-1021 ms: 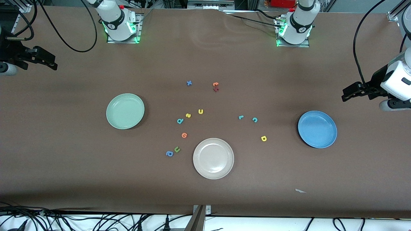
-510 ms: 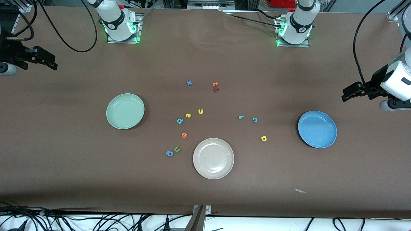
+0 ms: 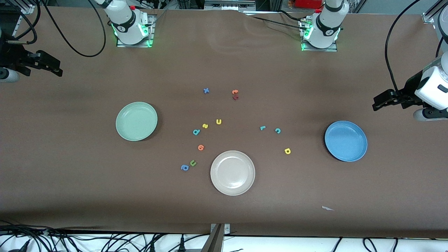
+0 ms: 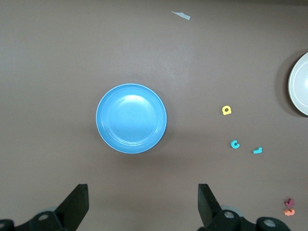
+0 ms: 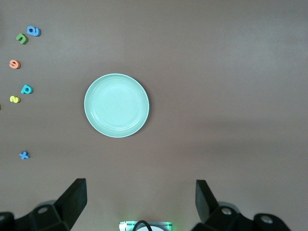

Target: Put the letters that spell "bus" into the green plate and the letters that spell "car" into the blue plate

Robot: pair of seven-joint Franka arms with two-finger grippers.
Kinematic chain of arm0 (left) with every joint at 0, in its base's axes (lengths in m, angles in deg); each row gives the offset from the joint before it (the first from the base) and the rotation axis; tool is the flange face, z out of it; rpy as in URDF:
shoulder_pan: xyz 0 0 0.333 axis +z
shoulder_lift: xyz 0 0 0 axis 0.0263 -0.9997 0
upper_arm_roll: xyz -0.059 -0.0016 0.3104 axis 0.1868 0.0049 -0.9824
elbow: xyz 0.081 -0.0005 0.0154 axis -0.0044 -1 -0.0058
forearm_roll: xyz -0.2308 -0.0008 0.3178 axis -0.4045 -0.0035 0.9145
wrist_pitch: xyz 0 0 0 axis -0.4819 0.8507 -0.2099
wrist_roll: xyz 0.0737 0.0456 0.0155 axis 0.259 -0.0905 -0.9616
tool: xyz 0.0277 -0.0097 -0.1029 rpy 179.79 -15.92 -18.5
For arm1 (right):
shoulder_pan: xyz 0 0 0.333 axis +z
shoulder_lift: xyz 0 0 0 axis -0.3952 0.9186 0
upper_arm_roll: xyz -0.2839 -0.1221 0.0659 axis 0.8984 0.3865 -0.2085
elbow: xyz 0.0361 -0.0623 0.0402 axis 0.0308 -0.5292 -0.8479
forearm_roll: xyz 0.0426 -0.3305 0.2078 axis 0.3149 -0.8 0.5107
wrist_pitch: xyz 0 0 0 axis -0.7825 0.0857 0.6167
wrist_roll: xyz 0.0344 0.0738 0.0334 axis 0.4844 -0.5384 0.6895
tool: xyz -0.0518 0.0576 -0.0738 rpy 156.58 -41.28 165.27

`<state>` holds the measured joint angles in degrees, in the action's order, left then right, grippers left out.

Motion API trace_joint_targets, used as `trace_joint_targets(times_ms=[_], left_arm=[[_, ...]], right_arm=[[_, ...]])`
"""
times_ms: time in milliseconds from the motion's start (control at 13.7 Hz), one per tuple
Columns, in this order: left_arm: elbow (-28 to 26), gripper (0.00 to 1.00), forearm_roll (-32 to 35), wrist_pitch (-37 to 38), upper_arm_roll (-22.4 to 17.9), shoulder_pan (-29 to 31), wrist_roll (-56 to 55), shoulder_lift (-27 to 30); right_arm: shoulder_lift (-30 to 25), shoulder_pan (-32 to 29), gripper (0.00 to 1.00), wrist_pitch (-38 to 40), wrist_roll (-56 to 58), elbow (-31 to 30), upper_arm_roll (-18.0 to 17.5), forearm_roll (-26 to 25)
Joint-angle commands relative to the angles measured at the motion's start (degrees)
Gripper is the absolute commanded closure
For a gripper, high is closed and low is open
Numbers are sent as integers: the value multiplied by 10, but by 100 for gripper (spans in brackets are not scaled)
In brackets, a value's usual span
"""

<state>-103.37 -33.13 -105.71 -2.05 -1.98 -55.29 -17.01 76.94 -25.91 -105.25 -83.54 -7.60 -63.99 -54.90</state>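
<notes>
- My right gripper (image 3: 52, 70) hangs high over the right arm's end of the worktop (image 3: 70, 182), fingers (image 5: 72, 197) spread wide and empty.
- The green plate (image 3: 136, 121) lies well apart from those fingers, toward the middle of the worktop; it is empty.
- The "bus" letters sit past that plate from my right fingers: the teal "b" (image 3: 196, 132), the yellow "s" (image 3: 205, 126) and the yellow "u" (image 3: 218, 121), strung in a short row that climbs away from the front camera.
- I judge my right arm the nearer one for this row, with the "b" the closest letter to its fingers and to the green plate.
- The "car" letters come next: the teal "r" (image 3: 262, 128), the teal "c" (image 3: 278, 131) and the yellow "a" (image 3: 287, 151), each apart from the others.
- The blue plate (image 3: 345, 141) is empty and lies between those letters and my left fingers.
- My left gripper (image 3: 377, 104) hangs over the left arm's end, fingers (image 4: 77, 204) wide apart, holding nothing; it is the nearer one for "car".
- Nothing has been sorted yet.
</notes>
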Motion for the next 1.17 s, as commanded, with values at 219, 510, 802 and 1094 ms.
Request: trace_joint_targets(times_ms=[219, 510, 802, 1094], left_arm=[[-8, 0, -5, -3, -1, 0, 9, 9], [-8, 0, -5, -4, -1, 0, 9, 10], [-8, 0, -5, -4, 0, -1, 10, 7], [-7, 0, -5, -4, 0, -3, 14, -2]], right_arm=[[-4, -8, 0, -3, 1, -4, -7, -2], [-4, -8, 0, -2, 0, -4, -7, -2], [-4, -8, 0, -1, 0, -4, -7, -2], [-4, -8, 0, -1, 1, -4, -7, -2]])
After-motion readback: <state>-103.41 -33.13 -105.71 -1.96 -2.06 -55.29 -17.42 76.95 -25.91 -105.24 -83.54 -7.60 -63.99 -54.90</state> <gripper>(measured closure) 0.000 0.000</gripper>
